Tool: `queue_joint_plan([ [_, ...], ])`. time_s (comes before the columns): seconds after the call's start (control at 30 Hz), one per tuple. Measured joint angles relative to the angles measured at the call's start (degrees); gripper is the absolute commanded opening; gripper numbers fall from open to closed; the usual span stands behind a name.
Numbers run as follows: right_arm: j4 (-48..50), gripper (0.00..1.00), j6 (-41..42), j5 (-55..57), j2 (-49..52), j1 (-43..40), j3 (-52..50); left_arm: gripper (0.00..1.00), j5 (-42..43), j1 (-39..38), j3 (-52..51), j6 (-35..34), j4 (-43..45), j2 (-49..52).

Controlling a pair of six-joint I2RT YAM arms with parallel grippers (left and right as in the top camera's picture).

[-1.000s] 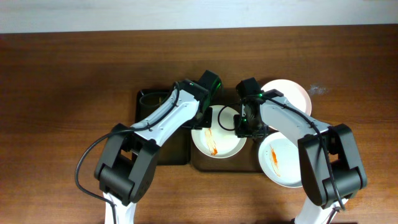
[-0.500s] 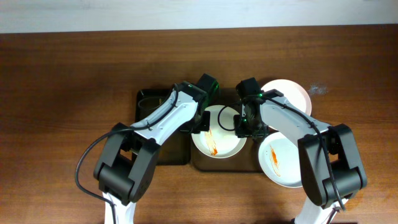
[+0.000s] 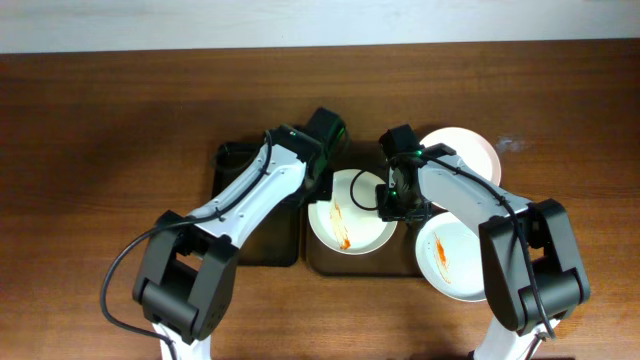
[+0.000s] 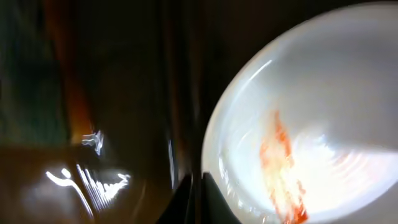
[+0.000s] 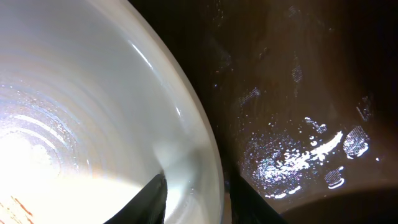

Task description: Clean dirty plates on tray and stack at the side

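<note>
Right fingers (image 5: pixel 155 198) clamp the rim of the orange-streaked white plate (image 3: pixel 352 222); left fingers (image 4: pixel 181 199) unreadable.

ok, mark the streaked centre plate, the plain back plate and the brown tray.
streaked centre plate (image 3: pixel 362 225), overhead view, on its white middle.
plain back plate (image 3: pixel 470 150), overhead view, on its uncovered white face.
brown tray (image 3: pixel 328 262), overhead view, on the bare strip by its front rim.

A left plate (image 3: pixel 350 222) lay on the tray (image 3: pixel 360 264); right of it, a far plate (image 3: pixel 468 150) lay behind a near plate (image 3: pixel 455 262). A narrower tray (image 3: pixel 240 165) sat leftmost.
</note>
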Motion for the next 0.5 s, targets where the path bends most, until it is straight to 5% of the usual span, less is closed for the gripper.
queue_joint_plan([
  [0.17, 0.0, 0.35, 0.0, 0.0, 0.0, 0.0, 0.0, 0.0, 1.1, 0.0, 0.0, 8.8, 6.5, 0.0],
  [0.5, 0.0, 0.35, 0.0, 0.0, 0.0, 0.0, 0.0, 0.0, 0.0, 1.0, 0.0, 11.8, 7.6, 3.1],
])
